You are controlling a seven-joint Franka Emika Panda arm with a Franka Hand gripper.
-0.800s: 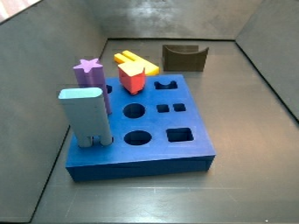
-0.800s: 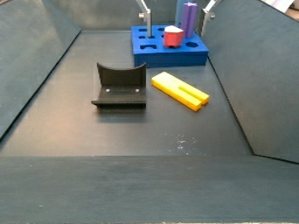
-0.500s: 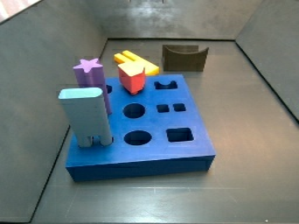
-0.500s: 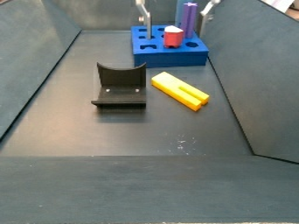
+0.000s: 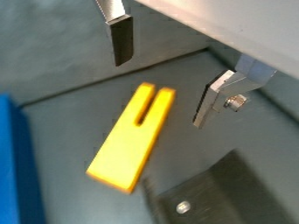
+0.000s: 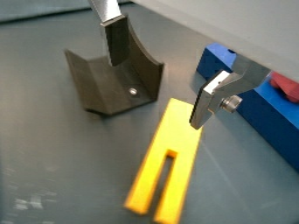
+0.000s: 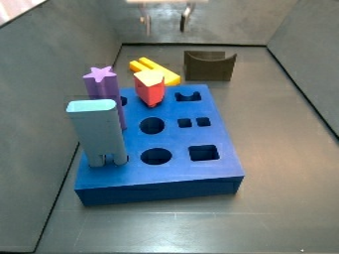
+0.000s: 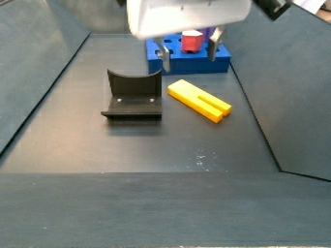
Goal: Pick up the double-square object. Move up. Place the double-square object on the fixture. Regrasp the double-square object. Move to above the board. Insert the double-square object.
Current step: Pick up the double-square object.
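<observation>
The double-square object [image 8: 200,99] is a yellow-orange block lying flat on the floor between the fixture [image 8: 132,94] and the blue board [image 8: 195,64]; its notched end shows in both wrist views [image 5: 149,105] [image 6: 167,166]. My gripper [image 8: 191,54] hangs open above it, nothing between the fingers [image 5: 121,41]. In both wrist views the gripper [image 5: 163,74] [image 6: 162,74] is over the block's end, clear of it. The fixture [image 6: 111,79] stands dark with its U-shaped notch up. In a side view the gripper [image 7: 165,18] shows at the top, behind the board [image 7: 172,164].
On the board stand a tall light-blue block [image 7: 97,134], a purple star peg [image 7: 99,89] and a red peg [image 7: 149,89]. Grey walls [image 8: 45,68] enclose the floor on all sides.
The gripper has come down, with only a little sideways movement; its white body now fills the top of a side view. The block, fixture and board have not moved.
</observation>
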